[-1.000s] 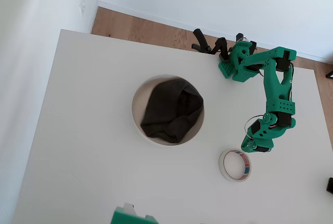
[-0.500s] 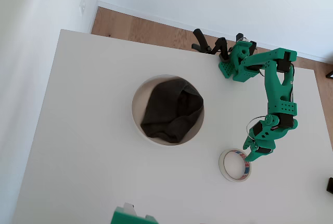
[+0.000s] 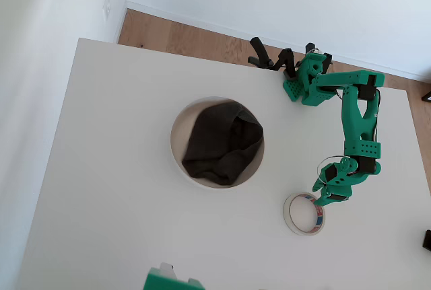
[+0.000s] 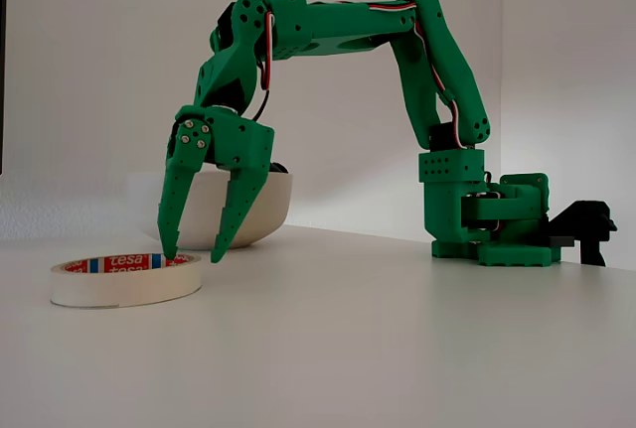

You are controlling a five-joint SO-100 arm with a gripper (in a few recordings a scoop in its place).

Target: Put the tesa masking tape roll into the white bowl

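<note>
In the overhead view the white bowl [image 3: 217, 142] is sitting on the white surface [image 3: 108, 189] with a dark crumpled cloth [image 3: 222, 143] lying inside it, and the tesa masking tape roll [image 3: 304, 214] is lying flat well to the right of the bowl and nearer the picture's bottom edge. The green gripper [image 4: 191, 251] is hanging over the roll's rim with its jaws spread apart, one tip pointing down at the ring's right-hand edge, the other just outside it.
</note>
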